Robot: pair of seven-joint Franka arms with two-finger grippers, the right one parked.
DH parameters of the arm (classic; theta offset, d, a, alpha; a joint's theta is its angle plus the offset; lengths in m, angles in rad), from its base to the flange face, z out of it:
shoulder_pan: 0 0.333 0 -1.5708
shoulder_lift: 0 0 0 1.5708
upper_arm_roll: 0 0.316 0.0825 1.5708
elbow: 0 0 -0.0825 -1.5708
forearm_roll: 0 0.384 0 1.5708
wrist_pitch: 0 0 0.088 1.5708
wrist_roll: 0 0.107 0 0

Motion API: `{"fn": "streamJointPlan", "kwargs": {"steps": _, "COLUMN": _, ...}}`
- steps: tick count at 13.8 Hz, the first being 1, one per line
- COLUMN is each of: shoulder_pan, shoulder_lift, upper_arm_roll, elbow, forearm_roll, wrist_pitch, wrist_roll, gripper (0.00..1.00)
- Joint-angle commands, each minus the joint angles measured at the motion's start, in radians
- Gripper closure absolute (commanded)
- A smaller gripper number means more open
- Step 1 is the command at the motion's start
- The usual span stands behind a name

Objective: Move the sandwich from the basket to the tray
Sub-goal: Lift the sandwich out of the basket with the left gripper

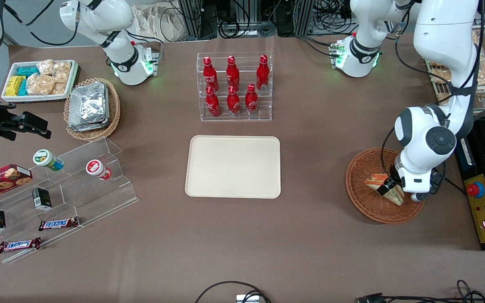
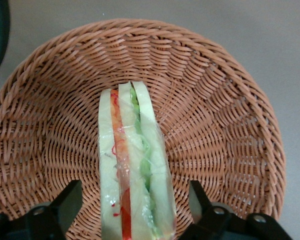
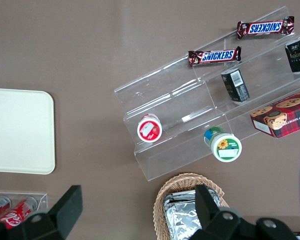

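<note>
sandwich [image 1: 383, 188] lies on its edge in the orange-brown basket [image 1: 366, 206], toward the working arm's end of the table, its orange, green and white layers showing through clear wrap. going across the front view from the nine o'clock side: a clear stepped shelf [image 1: 78, 185] with snickers bars [image 1: 58, 223] and small tubs, then the cream tray [image 1: 233, 166] bare at the table's middle, with a clear rack of red bottles [image 1: 234, 86] at its twelve o'clock. the basket sits at the tray's three o'clock, well apart from it. the gripper [image 2: 135, 210] is down in the basket, its jaws spread wide on either side of the sandwich, one finger [image 2: 65, 202] and the other [image 2: 202, 202] both clear of the wrap, holding nothing.
</note>
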Motion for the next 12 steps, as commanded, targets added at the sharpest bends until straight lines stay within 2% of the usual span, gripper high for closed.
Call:
{"fn": "streamJointPlan", "kwargs": {"steps": 1, "shoulder_pan": 0.001, "shoulder_lift": -0.001, "upper_arm_roll": -0.006, "elbow": -0.004, "forearm_roll": -0.003, "wrist_pitch": 0.01, "wrist_roll": 0.067, "gripper": 0.72}}
{"fn": "streamJointPlan", "kwargs": {"steps": 2, "shoulder_pan": 0.001, "shoulder_lift": -0.001, "upper_arm_roll": -0.006, "elbow": -0.002, "forearm_roll": -0.009, "wrist_pitch": 0.008, "wrist_roll": 0.131, "gripper": 0.89}}
{"fn": "streamJointPlan", "kwargs": {"steps": 3, "shoulder_pan": 0.001, "shoulder_lift": -0.001, "upper_arm_roll": -0.006, "elbow": -0.001, "forearm_roll": -0.009, "wrist_pitch": 0.007, "wrist_roll": 0.155, "gripper": 1.0}}
{"fn": "streamJointPlan", "kwargs": {"steps": 7, "shoulder_pan": 0.001, "shoulder_lift": -0.049, "upper_arm_roll": 0.005, "elbow": 0.015, "forearm_roll": -0.005, "wrist_pitch": -0.054, "wrist_roll": 0.245, "gripper": 1.0}}
{"fn": "streamJointPlan", "kwargs": {"steps": 10, "shoulder_pan": -0.003, "shoulder_lift": -0.108, "upper_arm_roll": 0.004, "elbow": 0.103, "forearm_roll": 0.008, "wrist_pitch": -0.243, "wrist_roll": 0.36, "gripper": 1.0}}
{"fn": "streamJointPlan", "kwargs": {"steps": 12, "shoulder_pan": -0.006, "shoulder_lift": -0.128, "upper_arm_roll": 0.001, "elbow": 0.213, "forearm_roll": 0.009, "wrist_pitch": -0.396, "wrist_roll": 0.446, "gripper": 1.0}}
